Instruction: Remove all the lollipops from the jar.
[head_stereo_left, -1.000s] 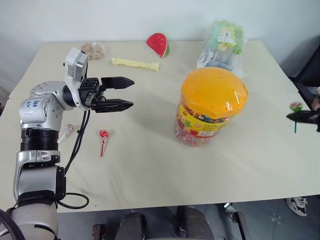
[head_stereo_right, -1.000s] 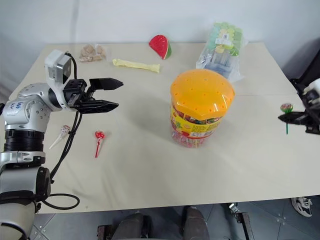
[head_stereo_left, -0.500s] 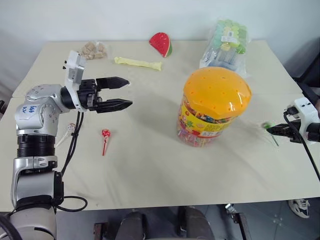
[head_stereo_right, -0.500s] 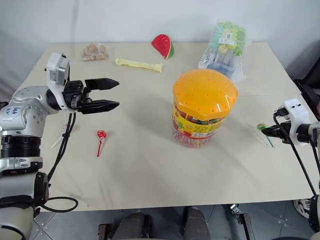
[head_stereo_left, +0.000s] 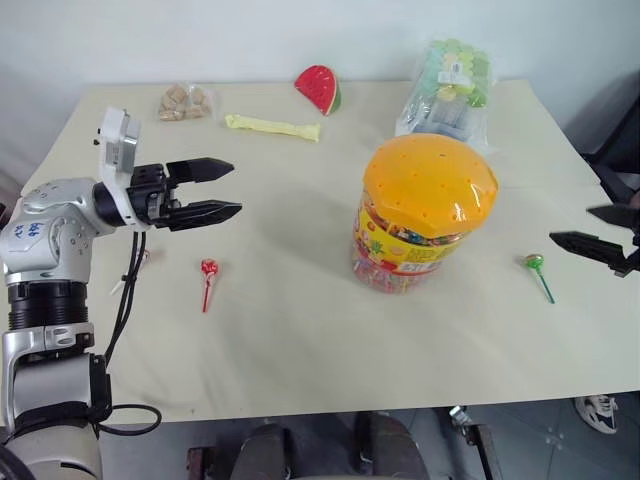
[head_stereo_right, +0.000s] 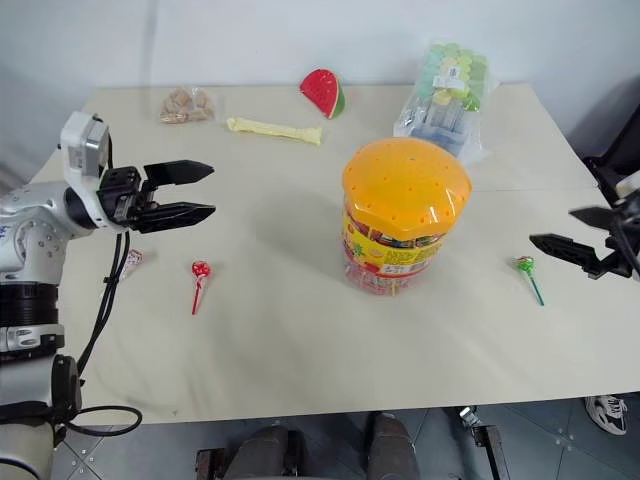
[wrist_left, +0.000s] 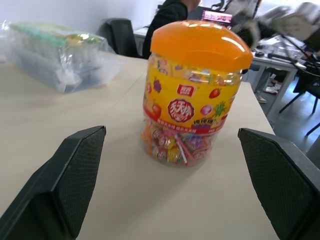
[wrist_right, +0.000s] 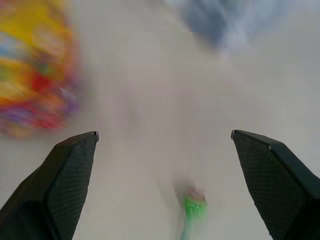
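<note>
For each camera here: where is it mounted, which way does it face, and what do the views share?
Head stereo pair: looks forward and down over the table; left gripper and right gripper reach in from the sides.
Left wrist: looks along its open fingers at the jar.
Right wrist: looks along its open fingers down at the green lollipop.
Shared: the jar and green lollipop.

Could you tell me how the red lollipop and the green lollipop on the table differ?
The red lollipop has a red head and stick; the green lollipop is green throughout. The red one lies on the jar's left side, the green one on its right side, beside the open right end effector. Both lie flat on the table, outside the jar.
</note>
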